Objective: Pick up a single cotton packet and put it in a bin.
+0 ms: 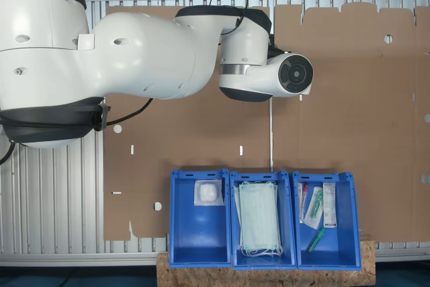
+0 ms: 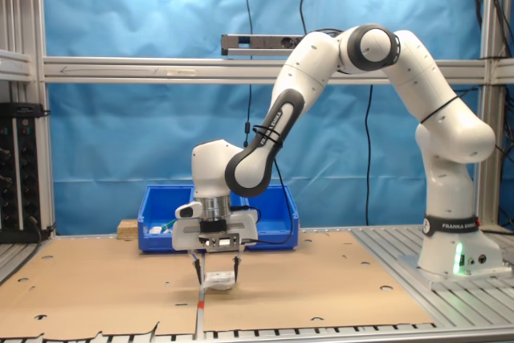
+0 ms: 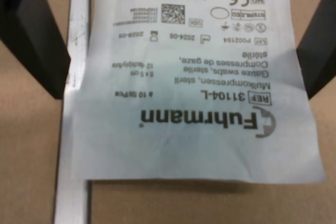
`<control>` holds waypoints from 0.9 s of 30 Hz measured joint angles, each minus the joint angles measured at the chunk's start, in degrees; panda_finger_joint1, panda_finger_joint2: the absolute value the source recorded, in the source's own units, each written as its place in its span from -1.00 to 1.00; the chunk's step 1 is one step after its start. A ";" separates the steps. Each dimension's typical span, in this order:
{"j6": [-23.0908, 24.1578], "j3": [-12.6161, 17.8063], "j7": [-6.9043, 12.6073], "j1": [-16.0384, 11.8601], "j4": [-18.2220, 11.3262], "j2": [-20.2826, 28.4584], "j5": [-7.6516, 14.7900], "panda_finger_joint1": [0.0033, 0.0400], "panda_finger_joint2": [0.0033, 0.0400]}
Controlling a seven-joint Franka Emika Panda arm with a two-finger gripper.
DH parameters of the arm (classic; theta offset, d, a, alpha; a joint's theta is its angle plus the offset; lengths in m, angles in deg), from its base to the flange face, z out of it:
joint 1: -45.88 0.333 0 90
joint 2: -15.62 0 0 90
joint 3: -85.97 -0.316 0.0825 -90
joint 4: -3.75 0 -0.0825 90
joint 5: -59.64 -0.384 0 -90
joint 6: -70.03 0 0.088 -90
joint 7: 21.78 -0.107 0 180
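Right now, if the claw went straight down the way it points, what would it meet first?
The cotton packet: it lies on the cardboard directly below the open claw, between its fingers. How much gap remains is hard to judge.

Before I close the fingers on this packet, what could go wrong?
Three risks, as I judge them:
1. The cotton packet lies flat on the cardboard, so the open fingers may slide over its thin edges instead of gripping.
2. One edge overlaps the metal strip, so a fingertip could catch there.
3. The bin already holding a cotton packet stands beside the face-mask bin; a loosely pinched packet might drop early or land wrong.
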 joint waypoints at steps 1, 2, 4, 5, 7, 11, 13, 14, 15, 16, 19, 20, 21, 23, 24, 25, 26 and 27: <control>0.00 0.00 0.00 0.00 0.00 0.00 0.00 1.00 1.00; 0.00 0.00 0.00 0.00 0.00 0.00 0.00 1.00 1.00; 0.00 0.00 0.00 0.00 0.00 0.00 0.00 1.00 1.00; 0.00 0.00 0.00 0.00 0.00 0.00 0.00 1.00 1.00; 0.00 0.00 0.00 0.00 0.00 0.00 0.00 1.00 1.00; 0.00 0.00 0.00 0.00 0.00 0.00 0.00 1.00 1.00; 0.00 0.00 0.00 0.00 0.00 0.00 0.00 1.00 1.00; 0.00 0.00 0.00 0.00 0.00 0.00 0.00 1.00 1.00; 0.00 0.00 0.00 0.00 0.00 0.00 0.00 1.00 1.00; 0.00 0.00 0.00 0.00 0.00 0.00 0.00 1.00 1.00; 0.00 0.00 0.00 0.00 0.00 0.00 0.00 1.00 1.00; 0.00 0.00 0.00 0.00 0.00 0.00 0.00 1.00 1.00; 0.00 0.00 0.00 0.00 0.00 0.00 0.00 1.00 1.00; 0.00 0.00 0.00 0.00 0.00 0.00 0.00 0.40 0.40; 0.00 0.00 0.00 0.00 0.00 0.00 0.00 0.40 0.40; 0.00 0.00 0.00 0.00 0.00 0.00 0.00 0.40 0.40; 0.00 0.00 0.00 0.00 0.00 0.00 0.00 0.40 0.40; 0.00 0.00 0.00 0.00 0.00 0.00 0.00 -0.06 -0.06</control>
